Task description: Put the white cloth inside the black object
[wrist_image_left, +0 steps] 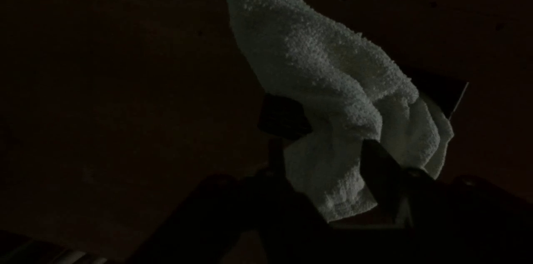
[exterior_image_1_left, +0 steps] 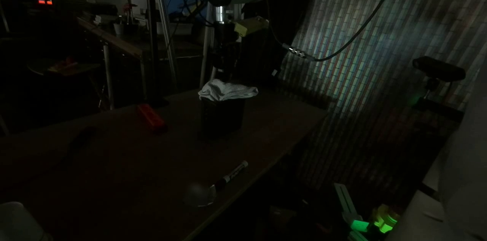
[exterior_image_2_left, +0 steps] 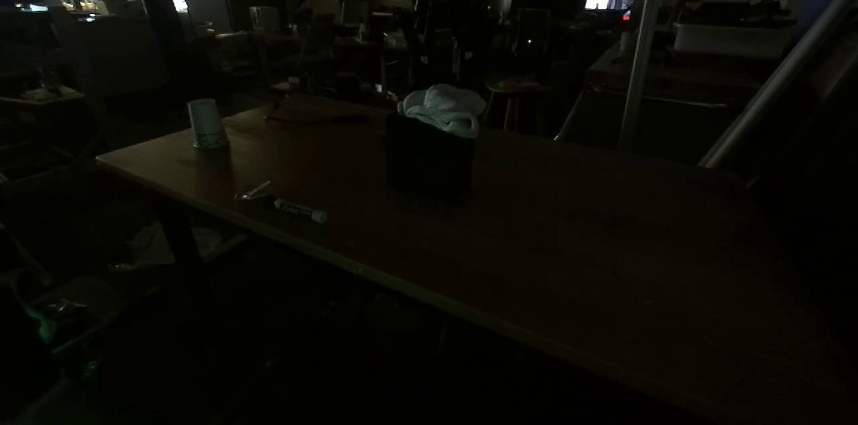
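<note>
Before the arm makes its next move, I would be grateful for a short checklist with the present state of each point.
1. The black object standing upright on the table: ok.
2. The white cloth wholly inside the black object: not ok; folds bulge above its top and overhang.
3. The cloth's lower part down inside: cannot tell; hidden from every view.
4. The tool open: ok; its jaws stand apart.
5. The tool clear of the cloth: seems ok; it appears to hang above the folds.
6. The marker apart from the black object: ok.
</note>
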